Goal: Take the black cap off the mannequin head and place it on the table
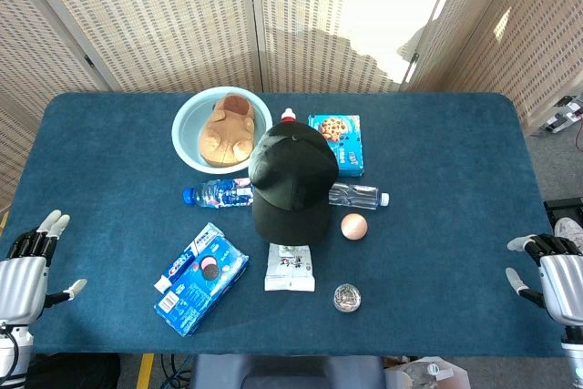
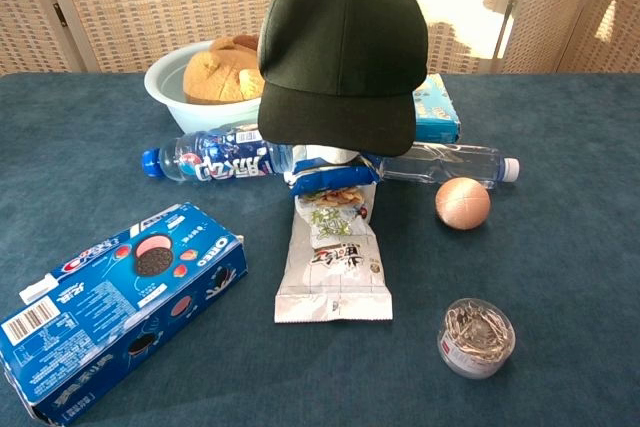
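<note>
Fingers spread on both my hands, nothing held: left hand (image 1: 25,272) and right hand (image 1: 551,271) sit at opposite table (image 1: 455,189) edges, well apart from the black cap (image 1: 291,179). Cap sits upright on the mannequin head (image 2: 325,154), mid-table, brim toward me, head almost fully hidden under it. Snack packet (image 2: 333,259) just in front of cap. Oreo box (image 1: 201,277) front-left of cap, pink ball (image 1: 353,226) just right of brim, clear tub of clips (image 1: 346,297) front-right. Two water bottles lie either side of cap. Basin (image 1: 189,125) with a brown plush toy behind-left, blue cookie box (image 1: 337,143) behind-right.
</note>
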You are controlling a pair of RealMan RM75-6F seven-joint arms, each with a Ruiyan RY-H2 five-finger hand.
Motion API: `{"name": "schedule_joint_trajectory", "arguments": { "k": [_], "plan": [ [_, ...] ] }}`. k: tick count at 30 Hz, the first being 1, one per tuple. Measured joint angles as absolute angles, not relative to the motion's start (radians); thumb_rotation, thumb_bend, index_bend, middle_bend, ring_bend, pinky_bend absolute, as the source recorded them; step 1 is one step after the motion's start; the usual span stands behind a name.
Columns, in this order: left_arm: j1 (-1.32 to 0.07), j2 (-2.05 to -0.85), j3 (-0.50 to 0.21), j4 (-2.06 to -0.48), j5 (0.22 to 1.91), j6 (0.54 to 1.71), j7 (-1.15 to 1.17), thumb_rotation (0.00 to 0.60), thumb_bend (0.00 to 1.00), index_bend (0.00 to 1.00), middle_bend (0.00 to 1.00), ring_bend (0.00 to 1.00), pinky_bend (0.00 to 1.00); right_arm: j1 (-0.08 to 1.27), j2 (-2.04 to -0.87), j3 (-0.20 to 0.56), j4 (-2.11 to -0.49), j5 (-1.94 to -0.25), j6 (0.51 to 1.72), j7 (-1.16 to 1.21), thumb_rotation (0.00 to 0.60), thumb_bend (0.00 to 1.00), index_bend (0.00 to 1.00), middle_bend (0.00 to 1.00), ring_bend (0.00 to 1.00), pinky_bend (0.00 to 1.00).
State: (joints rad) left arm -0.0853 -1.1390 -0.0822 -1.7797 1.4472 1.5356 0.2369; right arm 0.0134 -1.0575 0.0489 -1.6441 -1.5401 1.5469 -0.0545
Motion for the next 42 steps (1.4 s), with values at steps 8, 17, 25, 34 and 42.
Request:
{"name": "schedule_joint_trajectory", "arguments": {
  "k": [8,17,25,34,42],
  "plan": [
    [-0.087,-1.139,-0.078,-1.777,1.458,1.532,0.233,0.6,0.06,0.11,0.07,0.14,0.13,0.01,-1.044,0.054,-1.652,-1.54,1.56,-0.06,0.6,0.3,0.45,0.45,0.33,0.35],
    [-0.109,-1.141,-0.072,-1.759,1.5,1.512,0.202,0.6,0.06,0.11,0.07,0.14,0.13,0.006,-1.015,0.066,-1.677,-1.539,1.58,-0.076,0.6,0.3,0.45,0.45,0.33,0.35],
    [-0.182,-1.141,-0.078,-1.712,1.579,1.453,0.103,0.6,0.06,0.15,0.18,0.34,0.53,0.012,-0.985,0.08,-1.707,-1.535,1.582,-0.09,0.6,0.3,0.45,0.45,0.33,0.35],
    [-0.325,-1.183,-0.089,-1.62,1.711,1.363,0.004,0.6,0.06,0.25,0.69,0.77,0.91,0.023,-0.977,0.077,-1.724,-1.548,1.568,-0.103,0.6,0.3,0.45,0.45,0.33,0.35],
    [-0.45,-1.294,-0.095,-1.467,1.814,1.335,-0.103,0.6,0.06,0.29,0.93,0.99,1.0,0.023,-0.976,0.069,-1.728,-1.542,1.556,-0.107,0.6,0.3,0.45,0.45,0.33,0.35]
  ]
}}
